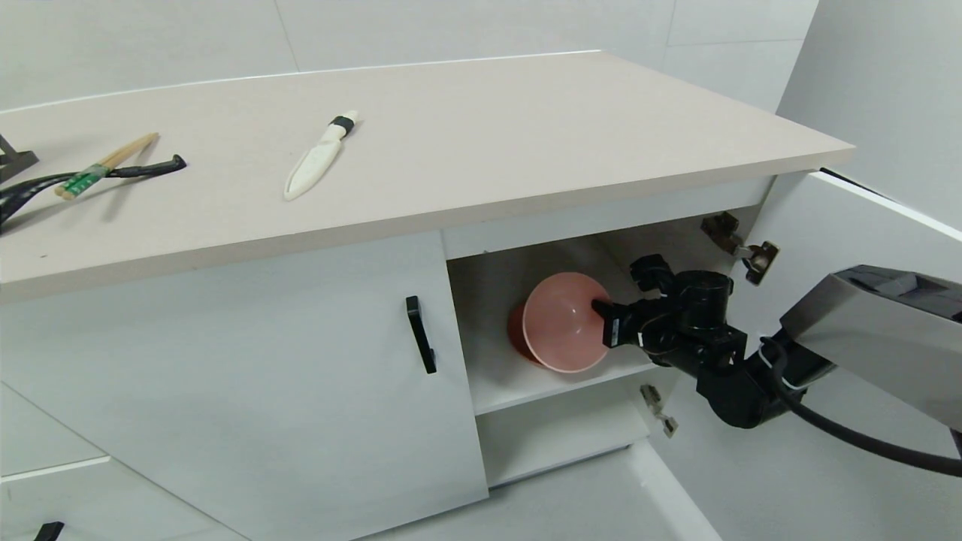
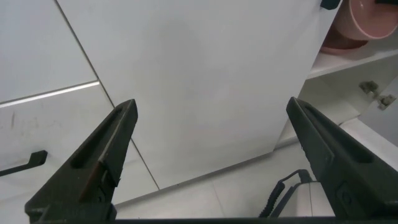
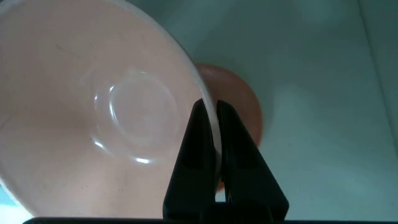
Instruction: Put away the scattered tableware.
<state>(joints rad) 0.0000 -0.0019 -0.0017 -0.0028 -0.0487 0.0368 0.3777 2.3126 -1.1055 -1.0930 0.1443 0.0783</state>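
Inside the open cabinet, a pink bowl point(image 1: 564, 323) point(image 3: 112, 112) stands tilted on its side over the shelf point(image 1: 541, 383), with my right gripper point(image 1: 605, 319) point(image 3: 214, 118) shut on its rim. Close behind it sits a darker red bowl point(image 1: 517, 330) point(image 3: 239, 99). On the countertop point(image 1: 526, 135) lie a pair of wooden chopsticks point(image 1: 105, 165) at the far left and a white sheathed knife point(image 1: 319, 154) nearer the middle. My left gripper point(image 2: 211, 106) is open, low down and facing the closed cabinet door point(image 2: 205, 93); the pink bowl point(image 2: 373, 18) shows beyond it.
The closed door carries a black handle point(image 1: 421, 334). The right-hand door point(image 1: 827, 225) is swung open, with metal hinges point(image 1: 744, 244) on its frame. A black cable-like item point(image 1: 143, 169) lies by the chopsticks. A lower drawer handle point(image 2: 25, 163) is on the drawer's front.
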